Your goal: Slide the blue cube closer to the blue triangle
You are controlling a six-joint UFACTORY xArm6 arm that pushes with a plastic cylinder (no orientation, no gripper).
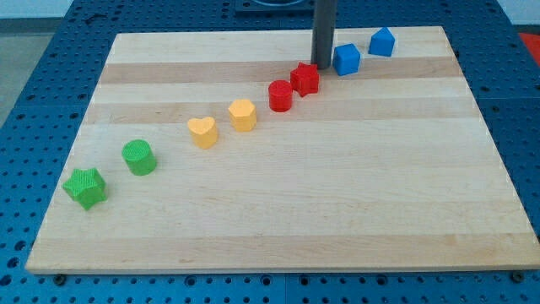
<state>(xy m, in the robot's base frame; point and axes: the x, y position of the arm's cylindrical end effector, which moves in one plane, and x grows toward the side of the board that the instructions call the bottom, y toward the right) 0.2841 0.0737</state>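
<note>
The blue cube [347, 59] sits near the top of the wooden board [278, 211], right of centre. The blue triangle [382, 41] stands a short way up and to the right of it, near the board's top edge; a small gap separates them. My tip [322, 64] is the lower end of the dark rod that comes down from the view's top. It rests just left of the blue cube, close to its left face, and just above the red star [305, 78].
A red cylinder [280, 95] sits lower left of the red star. A yellow hexagon, a yellow heart, a green cylinder [138, 157] and a green star [85, 187] continue the diagonal line toward the lower left. Blue pegboard surrounds the board.
</note>
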